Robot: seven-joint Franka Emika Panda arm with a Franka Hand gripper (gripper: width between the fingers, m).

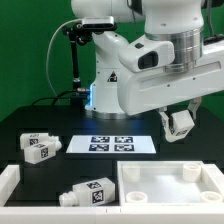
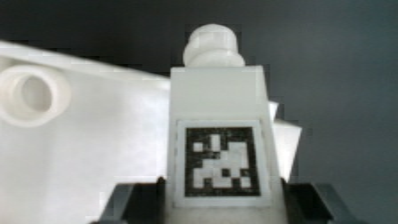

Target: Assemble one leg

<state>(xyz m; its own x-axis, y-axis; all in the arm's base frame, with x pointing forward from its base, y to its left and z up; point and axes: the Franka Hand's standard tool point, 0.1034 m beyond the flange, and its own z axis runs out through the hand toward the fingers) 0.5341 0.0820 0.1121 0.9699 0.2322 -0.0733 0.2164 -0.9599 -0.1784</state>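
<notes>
My gripper (image 1: 180,124) hangs above the large white tray-like part (image 1: 135,176) at the exterior view's right. It is shut on a leg (image 1: 182,126). In the wrist view the leg (image 2: 221,110) stands between the dark fingers (image 2: 135,203), with its square tag facing the camera and its rounded screw tip pointing away. The gripper (image 2: 222,203) holds the leg at its base. Behind the leg lies the tray-like part (image 2: 98,130), with a round raised socket (image 2: 27,96).
Two more legs (image 1: 40,147) lie at the exterior view's left, and one (image 1: 90,192) lies near the front. The marker board (image 1: 113,143) lies in the middle of the dark table. A white corner piece (image 1: 10,184) sits front left. The robot base (image 1: 110,80) stands behind.
</notes>
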